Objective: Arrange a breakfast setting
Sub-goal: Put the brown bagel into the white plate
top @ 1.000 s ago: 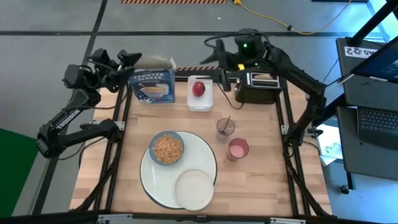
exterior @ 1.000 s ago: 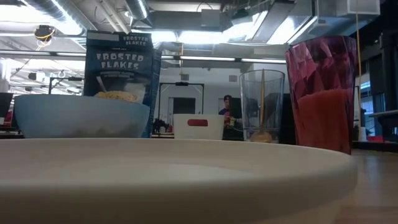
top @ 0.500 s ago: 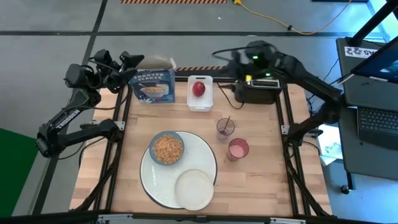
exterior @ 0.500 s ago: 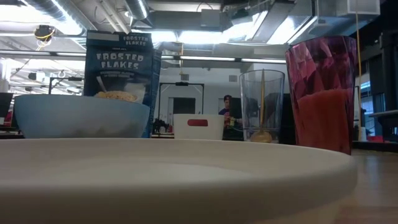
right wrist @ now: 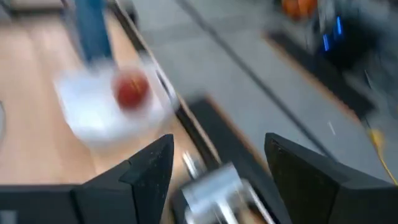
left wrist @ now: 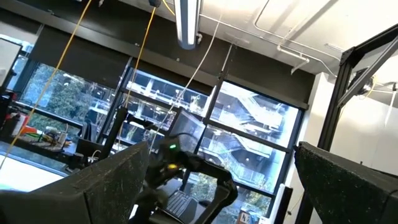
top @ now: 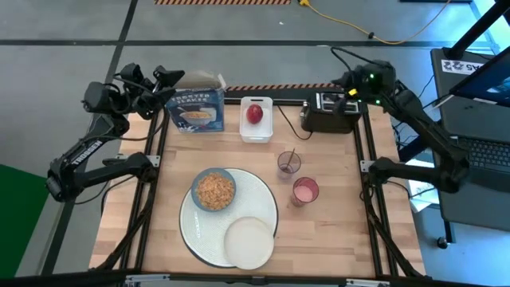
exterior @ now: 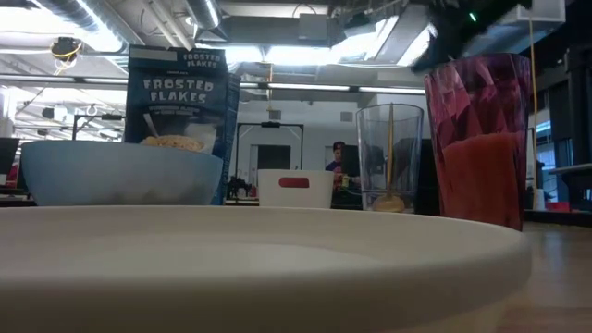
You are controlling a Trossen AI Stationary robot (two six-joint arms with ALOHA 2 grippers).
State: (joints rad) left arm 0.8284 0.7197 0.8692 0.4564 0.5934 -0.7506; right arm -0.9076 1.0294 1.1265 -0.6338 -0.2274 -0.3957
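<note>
The big white plate [top: 259,199] lies near the table's front. On it rest the blue bowl [top: 213,190], filled with flakes, and the small cream plate [top: 249,241]. The red apple [top: 254,112] lies in the white tray [top: 256,131]. The wooden spoon [top: 290,156] stands in a clear cup [top: 288,165]. A pink cup [top: 305,191] stands beside it. The toasted bread round is not visible. My right gripper [top: 343,81] is open and empty above the far side of the black toaster [top: 328,118]. My left gripper [top: 166,83] is open and empty beside the cereal box [top: 196,109].
The blue cereal box stands at the far left and the toaster at the far right. In the low view the bowl [exterior: 120,171], clear cup [exterior: 388,157] and pink cup [exterior: 476,139] stand behind the plate rim [exterior: 277,268]. A laptop [top: 482,155] sits beyond the right edge.
My right gripper has swung toward the table's right edge along the far side. It went from beside the toaster's left end to over its right part, and the arm now shows at the top right of the low view. Nothing on the table has moved.
</note>
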